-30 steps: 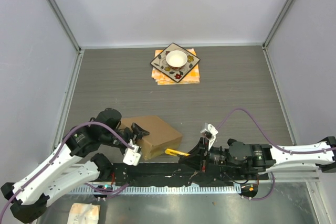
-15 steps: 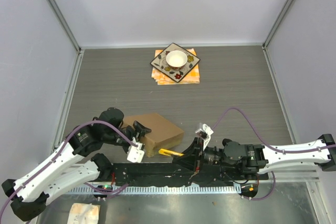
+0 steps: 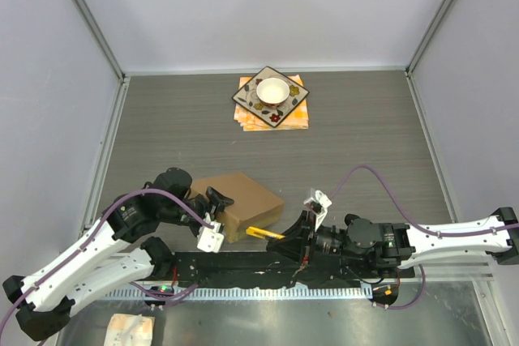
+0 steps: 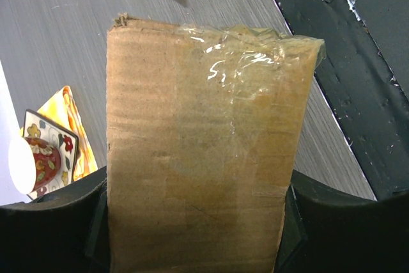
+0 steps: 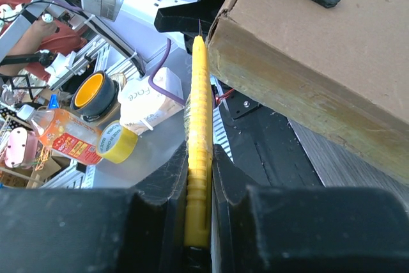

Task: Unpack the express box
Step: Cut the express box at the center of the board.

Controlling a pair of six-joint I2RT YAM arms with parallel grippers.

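The left fingers (image 4: 57, 222) are spreading wide and clamping the box (image 4: 198, 139) by its two sides, so that its taped end is sticking straight out ahead of them at the near edge of the bench (image 3: 349, 135). The right fingers (image 5: 153, 222) are closing almost fully on a yellow cutter (image 5: 199, 126), which is pointing ahead of them with its tip just beside the box's corner. A plate (image 3: 272, 96) is sitting well beyond both.
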